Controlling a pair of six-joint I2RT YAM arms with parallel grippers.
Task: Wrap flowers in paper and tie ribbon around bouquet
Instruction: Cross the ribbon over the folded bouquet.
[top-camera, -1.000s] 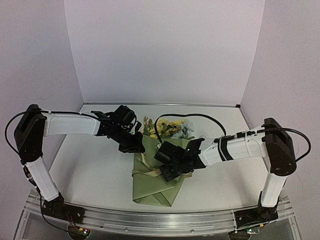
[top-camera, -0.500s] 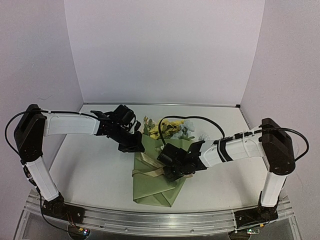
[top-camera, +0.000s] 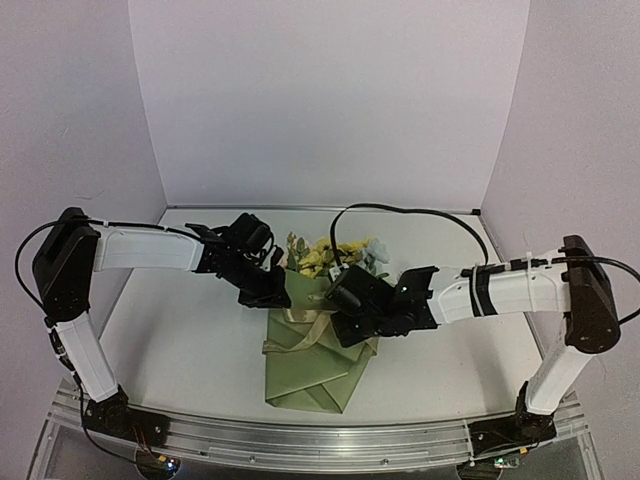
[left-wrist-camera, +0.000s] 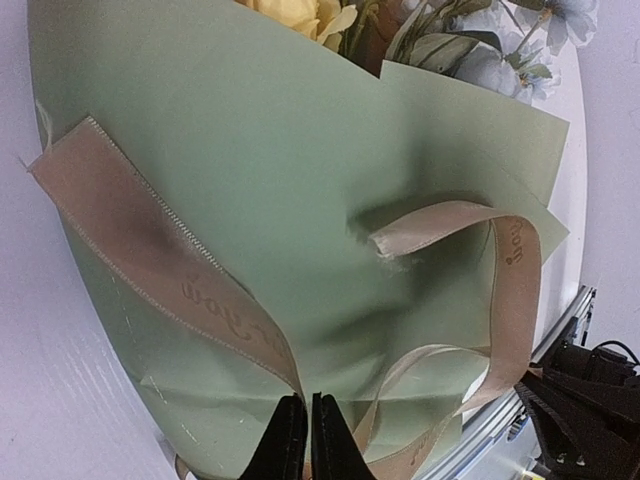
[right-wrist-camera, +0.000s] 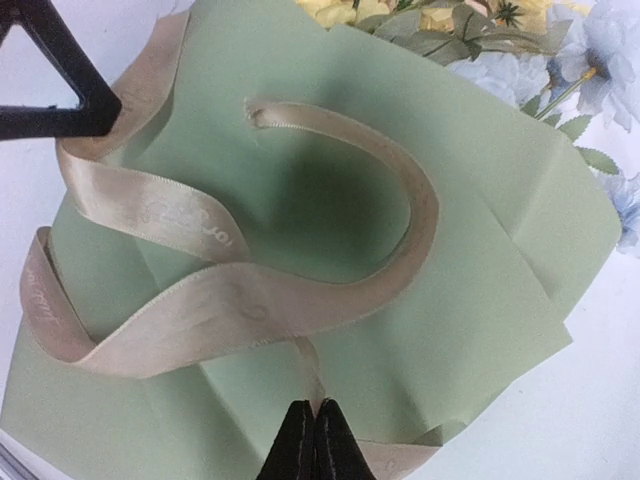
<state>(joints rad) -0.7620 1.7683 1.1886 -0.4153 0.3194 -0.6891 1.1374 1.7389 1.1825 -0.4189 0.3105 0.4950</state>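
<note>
Left wrist view has the left gripper (left-wrist-camera: 301, 440) with its jaws pressed narrow on 1 strand of the ribbon (left-wrist-camera: 160, 260). That strand runs up and off to the left of the jaws across the olive paper (left-wrist-camera: 260, 130). A 2nd strand arcs to the right of the jaws, its frayed end lifted free just ahead of them. In the right wrist view the right gripper (right-wrist-camera: 309, 440) is likewise pinched tight, on a thin twisted stretch of ribbon that rises straight ahead of its jaws into a loose loop. The flowers (right-wrist-camera: 480, 40) poke out of the cone's mouth, well beyond both sets of jaws.

Wrapping looks done and the tying is in hand. The ribbon lies slack and crossed over the bouquet (top-camera: 310, 370), with no knot or bow drawn up that I can see. The next move probably calls for the 2 grips to draw their strands apart evenly, so the loop cinches without the glossy fabric slipping or the cone crumpling.

The bouquet rests on a white table (top-camera: 180, 340), enclosed by pale lilac walls (top-camera: 320, 100) on 3 sides, with a metal rail (top-camera: 300, 440) along the near edge.
</note>
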